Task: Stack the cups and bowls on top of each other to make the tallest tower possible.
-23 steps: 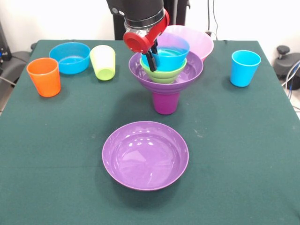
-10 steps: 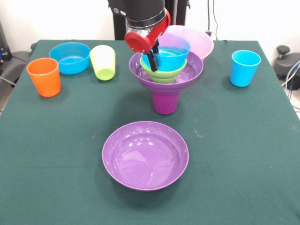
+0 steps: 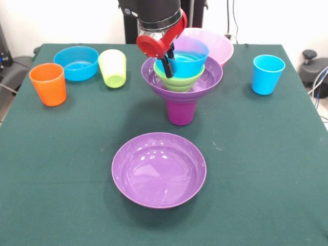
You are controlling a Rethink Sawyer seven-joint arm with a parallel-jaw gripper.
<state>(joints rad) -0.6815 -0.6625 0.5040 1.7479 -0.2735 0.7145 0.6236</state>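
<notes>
Tower: an upright glossy purple plastic tumbler (image 3: 181,112) stands at the table's centre; a wide shallow purple plastic bowl (image 3: 182,77) sits on its rim, a small ribbed green plastic bowl (image 3: 179,81) is nested in that, and a small blue plastic bowl (image 3: 185,57) is nested on top
Claw: the red and black gripper (image 3: 167,65) hangs from above at the left rim of the top blue bowl; its dark fingers are narrow and pinch that rim, one outside the wall, one inside
Spare purple bowl: a second wide shallow purple plastic bowl (image 3: 159,169) lies open side up on the near part of the table, well apart from the stack
Pink bowl: a big deep pink plastic bowl (image 3: 219,46) sits just behind the stack, partly hidden by it
Left group: an orange plastic tumbler (image 3: 48,84) at the far left; a second small blue plastic bowl (image 3: 77,62) beyond it; a lime green plastic tumbler (image 3: 113,67) just right of that bowl, its mouth tipped toward the camera
Right side: a light blue plastic tumbler (image 3: 267,74) stands upright alone, well apart from the stack
Surface: dark green cloth-covered table (image 3: 266,169)
</notes>
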